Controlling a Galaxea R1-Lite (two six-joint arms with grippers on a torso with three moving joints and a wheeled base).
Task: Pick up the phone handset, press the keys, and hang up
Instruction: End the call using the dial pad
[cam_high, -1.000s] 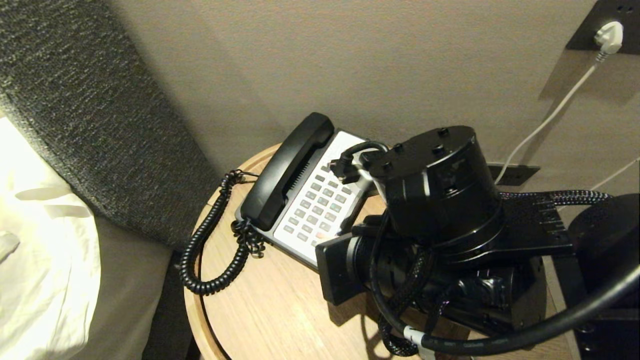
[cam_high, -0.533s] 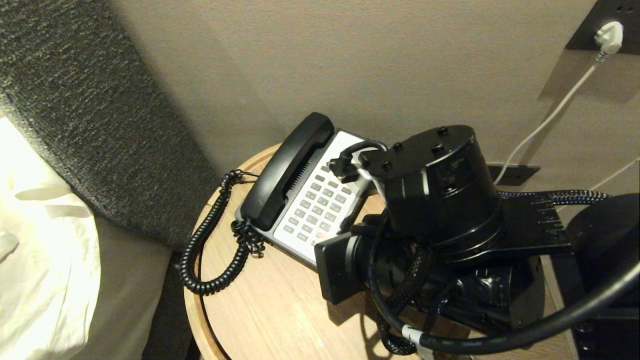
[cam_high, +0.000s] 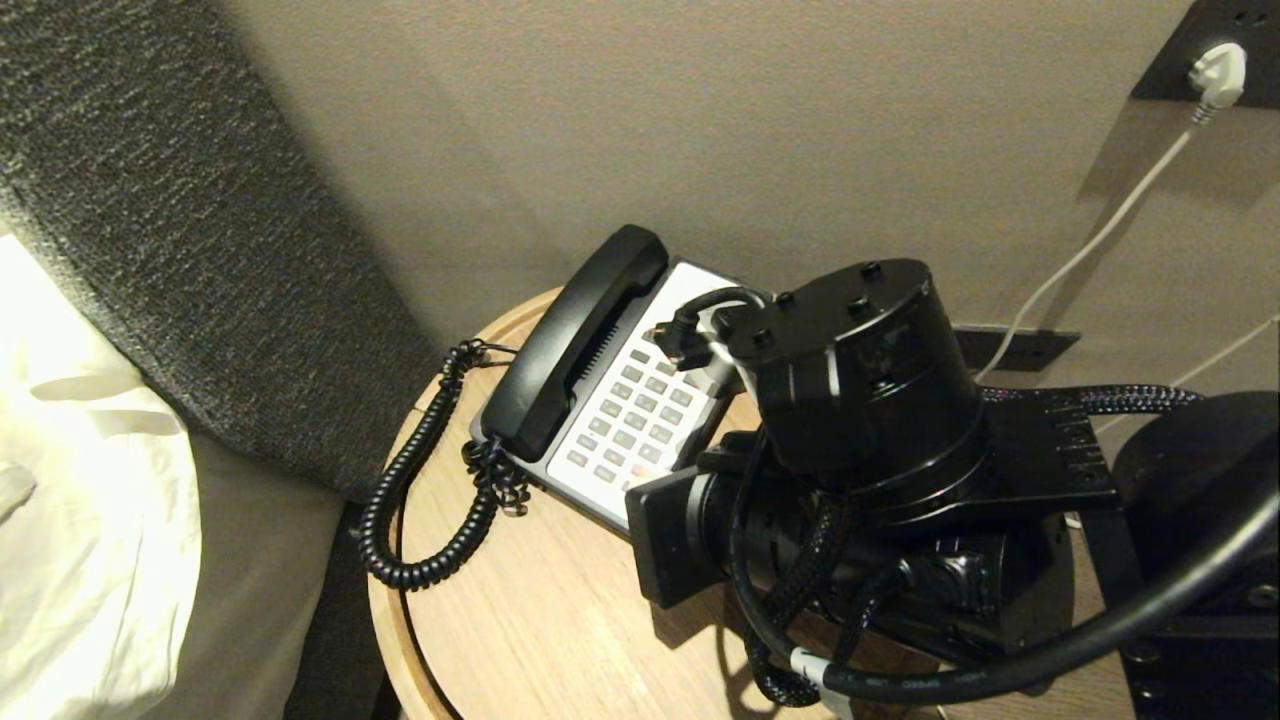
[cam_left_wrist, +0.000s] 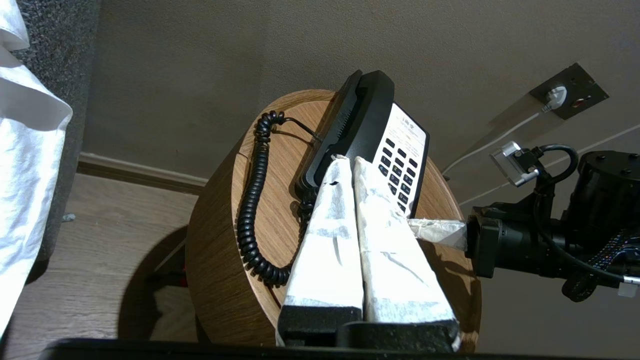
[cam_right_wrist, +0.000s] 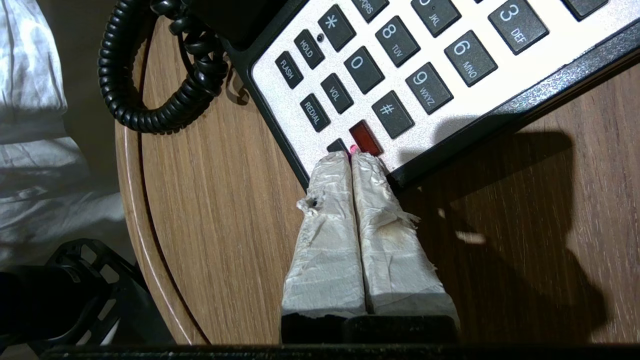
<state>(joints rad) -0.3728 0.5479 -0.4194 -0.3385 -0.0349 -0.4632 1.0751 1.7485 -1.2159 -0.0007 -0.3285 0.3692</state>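
Note:
The black phone handset (cam_high: 575, 340) (cam_left_wrist: 352, 125) lies in the cradle of the black-and-white phone base (cam_high: 690, 290) (cam_right_wrist: 500, 95) on a round wooden table (cam_high: 540, 620). Its coiled cord (cam_high: 420, 480) (cam_left_wrist: 252, 200) loops off the table's left edge. My right gripper (cam_right_wrist: 351, 156) is shut with nothing in it, its taped tips at the keypad's near corner beside the red key (cam_right_wrist: 365, 137). In the head view the right arm (cam_high: 860, 430) hides those fingers. My left gripper (cam_left_wrist: 348, 161) is shut and empty, hanging off the table's near side and pointing at the phone.
A wall stands close behind the table, with a socket and white plug (cam_high: 1218, 72) at upper right and a white cable (cam_high: 1090, 245) running down. A dark upholstered headboard (cam_high: 200, 250) and white bedding (cam_high: 80, 500) are on the left. Bare wood lies in front of the phone.
The right arm has drifted very slightly to the left in the head view. The handset, cord and phone base have not moved.

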